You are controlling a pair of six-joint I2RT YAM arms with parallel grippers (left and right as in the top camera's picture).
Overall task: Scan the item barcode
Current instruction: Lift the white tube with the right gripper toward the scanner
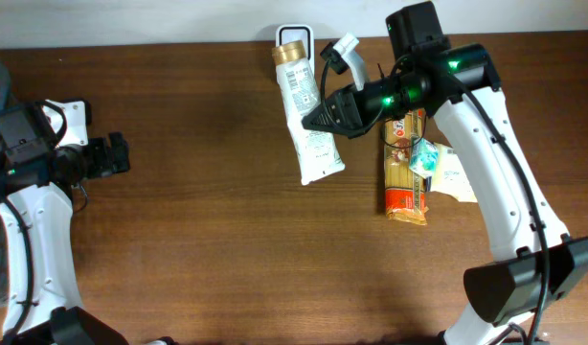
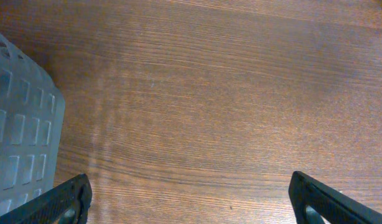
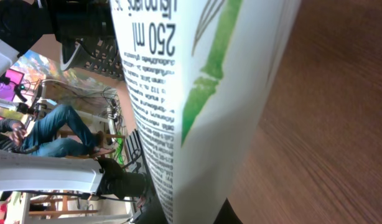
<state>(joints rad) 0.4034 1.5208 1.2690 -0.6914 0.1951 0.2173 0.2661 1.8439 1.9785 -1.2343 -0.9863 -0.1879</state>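
Note:
The item is a white tube (image 1: 311, 125) with a gold cap and green print, held tilted above the table at the back centre. My right gripper (image 1: 325, 117) is shut on its middle. The tube (image 3: 197, 93) fills the right wrist view with small black text facing the camera, and the right gripper (image 3: 191, 214) clamps it at the bottom edge. I cannot make out a barcode. A white handheld scanner (image 1: 345, 52) sits just behind the tube. My left gripper (image 1: 117, 155) is far left, open and empty; the left gripper (image 2: 191, 205) hangs over bare wood.
A pasta packet (image 1: 406, 172) lies right of the tube under the right arm, with a small teal packet (image 1: 424, 158) and a white packet (image 1: 457, 178) beside it. A grey perforated panel (image 2: 20, 137) stands at the table's left edge.

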